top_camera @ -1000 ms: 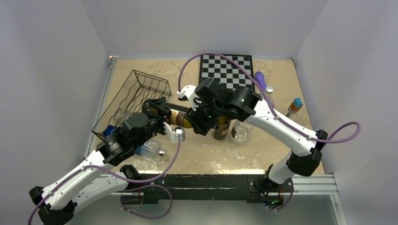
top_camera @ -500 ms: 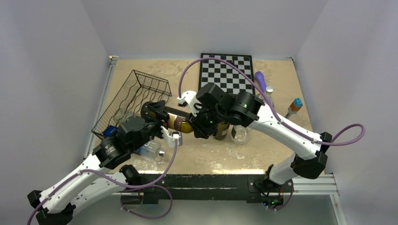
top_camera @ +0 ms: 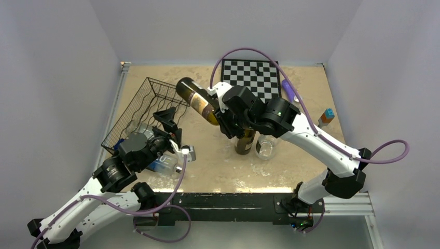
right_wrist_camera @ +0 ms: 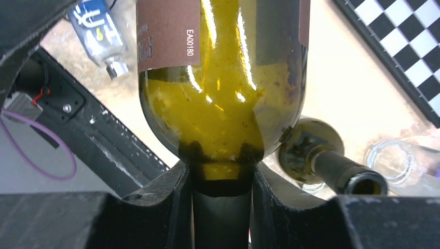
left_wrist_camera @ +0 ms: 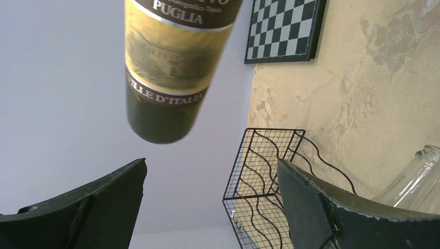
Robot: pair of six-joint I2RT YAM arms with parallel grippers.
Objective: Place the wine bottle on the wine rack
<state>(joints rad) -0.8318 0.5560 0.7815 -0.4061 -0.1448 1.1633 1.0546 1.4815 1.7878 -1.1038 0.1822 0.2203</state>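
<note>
The wine bottle (top_camera: pixel 198 102), dark green with a brown and gold label, hangs tilted in the air, its base pointing up and left toward the wine rack (top_camera: pixel 145 106). My right gripper (top_camera: pixel 226 124) is shut on its neck; in the right wrist view both fingers press the neck (right_wrist_camera: pixel 222 179) just below the bottle's shoulder (right_wrist_camera: pixel 223 104). My left gripper (top_camera: pixel 174 126) stands open and holds nothing, below the bottle near the rack's right side. From the left wrist, the bottle's base (left_wrist_camera: pixel 163 104) floats above the wide-apart fingers (left_wrist_camera: pixel 306 197), with the black wire rack (left_wrist_camera: pixel 270 171) beyond.
A second dark bottle (top_camera: pixel 245 140) stands upright under the right wrist, with a clear glass (top_camera: pixel 265 147) beside it. A clear plastic bottle with a blue label (top_camera: pixel 163 165) lies under the left arm. The chessboard (top_camera: pixel 250 78) lies at the back, with a purple object (top_camera: pixel 288 89) to its right.
The left gripper has opened, let go of the bottle's body and risen a little. The right gripper closed on the neck and swung the bottle up, base toward the rack.
</note>
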